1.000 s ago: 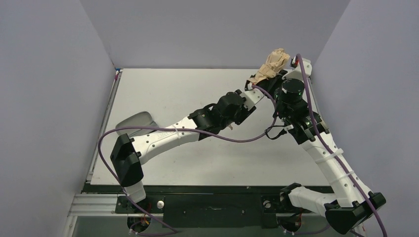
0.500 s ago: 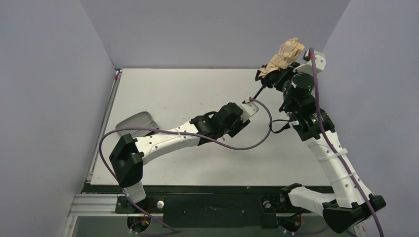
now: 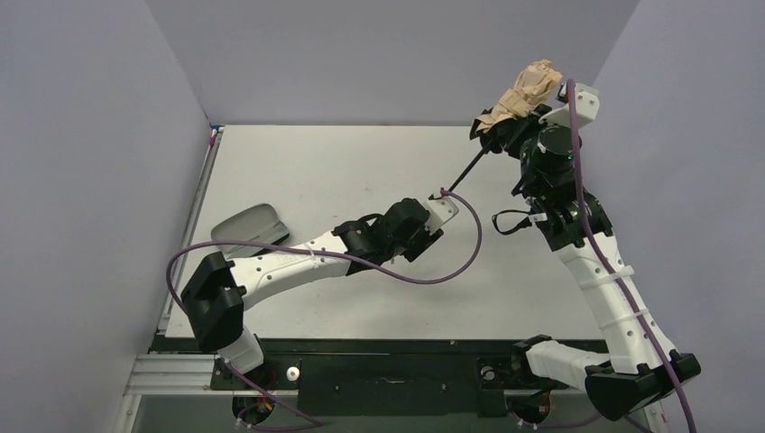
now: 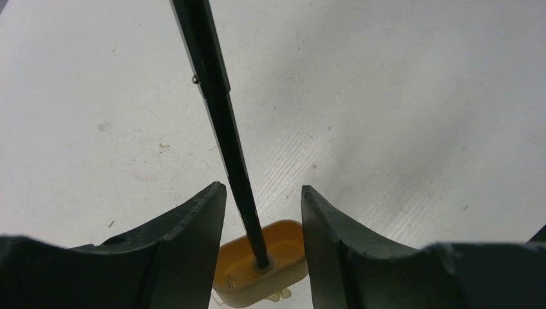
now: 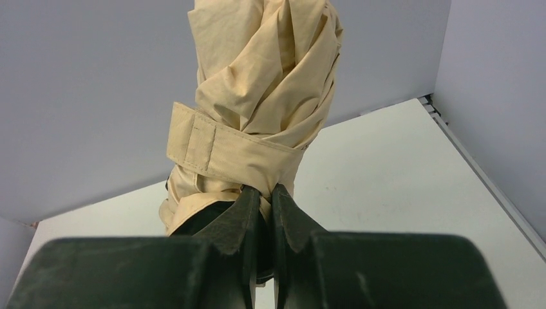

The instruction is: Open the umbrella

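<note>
The umbrella's folded peach-tan canopy (image 3: 521,95) is held up at the far right, still wrapped by its strap (image 5: 225,151). My right gripper (image 3: 505,126) is shut on the canopy's lower end (image 5: 265,190). The thin black shaft (image 3: 465,171) runs down and left from the canopy to my left gripper (image 3: 442,200). In the left wrist view the shaft (image 4: 216,96) enters the small tan handle (image 4: 264,264), which sits between my left gripper's (image 4: 263,188) fingers. The gripper is part open around the handle above the table.
A small grey oblong pouch (image 3: 250,223) lies on the white table (image 3: 325,162) at the left, beside the left arm. Grey walls enclose the table on the left, back and right. The right wall is close to the raised canopy.
The right gripper has carried the canopy up and farther right. The left gripper has drawn back towards the near left with the handle. The black shaft between them has grown longer.
</note>
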